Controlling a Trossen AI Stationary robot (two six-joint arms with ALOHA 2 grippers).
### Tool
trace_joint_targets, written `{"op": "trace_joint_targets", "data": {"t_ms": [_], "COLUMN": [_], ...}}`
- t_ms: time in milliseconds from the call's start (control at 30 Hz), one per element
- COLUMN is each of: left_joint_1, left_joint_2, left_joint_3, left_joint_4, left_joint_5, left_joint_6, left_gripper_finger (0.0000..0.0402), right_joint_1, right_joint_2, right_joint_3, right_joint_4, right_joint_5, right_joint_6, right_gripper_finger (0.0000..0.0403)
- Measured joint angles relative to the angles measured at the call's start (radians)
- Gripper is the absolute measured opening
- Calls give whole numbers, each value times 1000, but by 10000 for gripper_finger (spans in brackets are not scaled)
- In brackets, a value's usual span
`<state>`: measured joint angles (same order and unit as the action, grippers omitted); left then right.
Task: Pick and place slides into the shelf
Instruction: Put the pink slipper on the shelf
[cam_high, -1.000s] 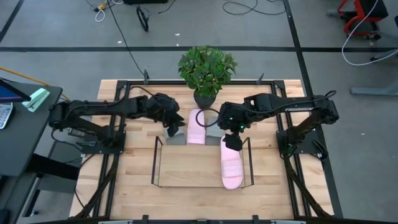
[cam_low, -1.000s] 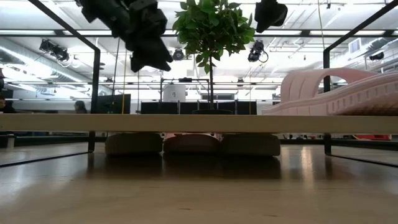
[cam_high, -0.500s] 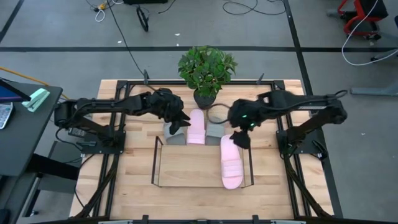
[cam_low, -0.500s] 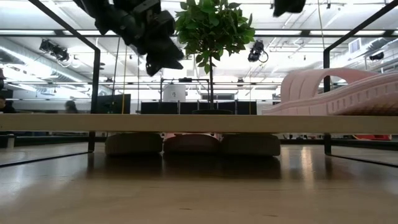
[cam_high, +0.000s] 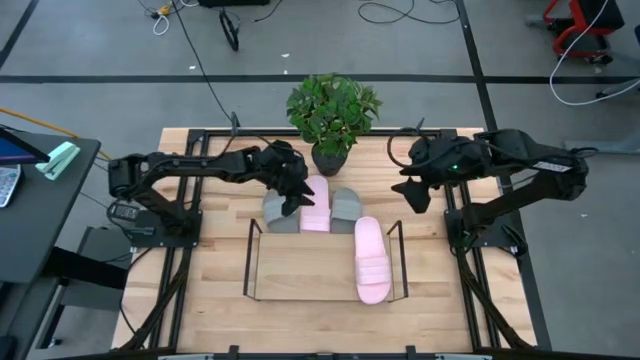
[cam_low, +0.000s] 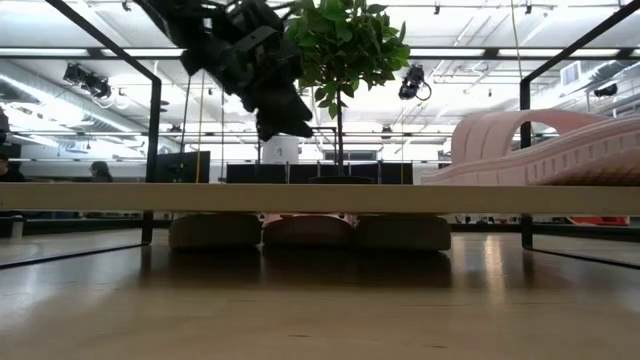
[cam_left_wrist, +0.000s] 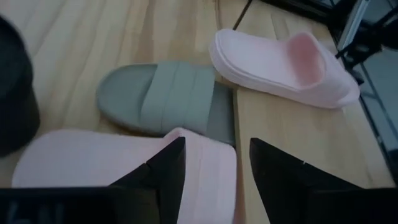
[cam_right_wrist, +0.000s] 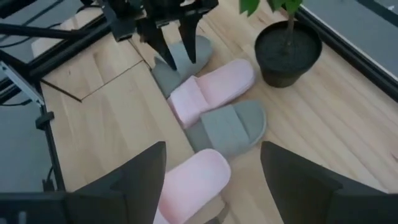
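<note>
A green plant (cam_high: 333, 108) in a black pot (cam_high: 329, 158) stands at the far edge of the wooden table (cam_high: 215, 260). From low down, its leaves (cam_low: 343, 40) spread wide on a thin stem. Off to the plant's left sits a dark desk (cam_high: 35, 215) with a mint green thing (cam_high: 60, 159) on it. Black cables (cam_high: 200, 60) and white cables (cam_high: 400, 12) lie on the grey floor (cam_high: 120, 100) behind the plant. A red frame (cam_high: 578, 25) stands far off to the plant's right.

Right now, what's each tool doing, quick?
Left tool: open, empty, over the pink slide.
Right tool: open, empty, off to the right.
</note>
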<state>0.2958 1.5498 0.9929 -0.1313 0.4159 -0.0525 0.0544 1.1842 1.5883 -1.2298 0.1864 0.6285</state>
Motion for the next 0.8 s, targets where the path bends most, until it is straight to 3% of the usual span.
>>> {"op": "trace_joint_targets", "data": {"t_ms": [300,800], "left_joint_1": [20,47], "left_joint_2": [139,219], "left_joint_3": [105,106], "left_joint_4": [-196,-186], "left_joint_5": [9,10], "left_joint_6": [116,154], "left_gripper_finger": [190,195], "right_joint_1": [1,1], "right_joint_2": [-2,0], "right_joint_3": [-8,-8], "right_joint_4": [-9,-13], "right_joint_5": [1,15], "right_joint_6": [0,-2], "right_gripper_finger": [267,267]}}
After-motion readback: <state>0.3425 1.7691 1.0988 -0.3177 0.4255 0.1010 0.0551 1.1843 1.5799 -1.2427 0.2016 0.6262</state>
